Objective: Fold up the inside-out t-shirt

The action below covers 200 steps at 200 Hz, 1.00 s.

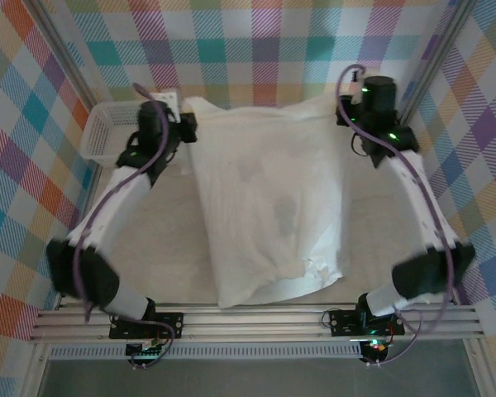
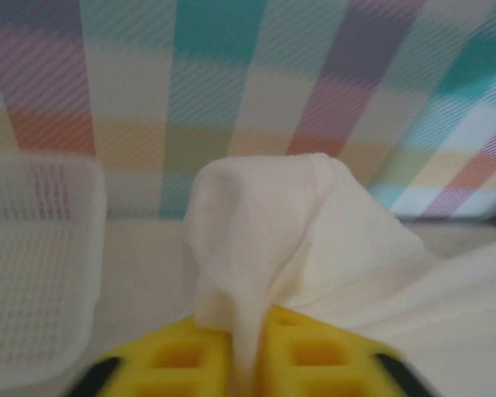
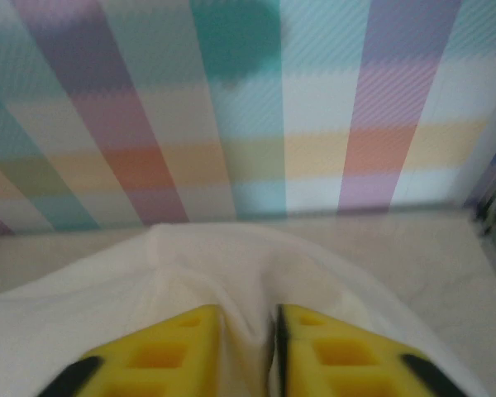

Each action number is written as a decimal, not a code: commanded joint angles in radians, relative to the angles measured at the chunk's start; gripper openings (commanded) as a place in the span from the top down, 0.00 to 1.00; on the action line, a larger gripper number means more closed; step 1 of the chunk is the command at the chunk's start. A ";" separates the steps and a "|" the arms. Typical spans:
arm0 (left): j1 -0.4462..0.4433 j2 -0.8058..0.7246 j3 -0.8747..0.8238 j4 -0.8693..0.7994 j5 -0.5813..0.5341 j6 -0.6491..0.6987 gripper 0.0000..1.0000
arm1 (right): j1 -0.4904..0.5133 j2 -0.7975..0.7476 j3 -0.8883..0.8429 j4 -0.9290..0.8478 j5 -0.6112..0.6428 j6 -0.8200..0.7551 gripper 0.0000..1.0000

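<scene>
The white inside-out t-shirt (image 1: 264, 207) is held up over the middle of the table, with a faint grey print showing through. Its far edge reaches the back wall. My left gripper (image 1: 190, 124) is at the shirt's far left corner. In the left wrist view a peak of the t-shirt (image 2: 264, 223) stands up out of the narrow gap of my left gripper (image 2: 248, 347), pinched between the yellow fingers. My right gripper (image 1: 347, 116) is at the far right corner. In the right wrist view the t-shirt (image 3: 231, 265) sags loosely through my right gripper (image 3: 248, 347), whose jaws are slightly parted.
A white mesh basket (image 1: 103, 128) stands at the far left beside the left gripper, and the basket (image 2: 33, 265) is close on the left in the left wrist view. Plaid walls enclose the table on three sides. A metal rail (image 1: 256, 318) runs along the near edge.
</scene>
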 commanded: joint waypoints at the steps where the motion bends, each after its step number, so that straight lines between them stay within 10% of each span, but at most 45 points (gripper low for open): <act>1: 0.026 0.098 0.110 0.113 -0.028 0.003 0.56 | -0.037 0.129 0.192 -0.108 -0.002 -0.038 0.50; 35: 0.031 0.053 0.147 0.116 0.114 -0.050 0.39 | -0.056 0.121 0.234 -0.270 -0.169 -0.019 0.40; 88: -0.176 -0.244 -0.099 0.005 0.430 0.108 0.22 | -0.042 -0.328 -0.426 -0.132 -0.495 0.290 0.40; 146: -0.647 -0.207 -0.355 -0.220 0.339 0.362 0.25 | -0.022 -0.595 -0.717 -0.300 -0.345 0.370 0.38; 200: -0.698 0.126 -0.344 -0.167 0.444 0.370 0.29 | -0.022 -0.665 -0.781 -0.274 -0.283 0.419 0.34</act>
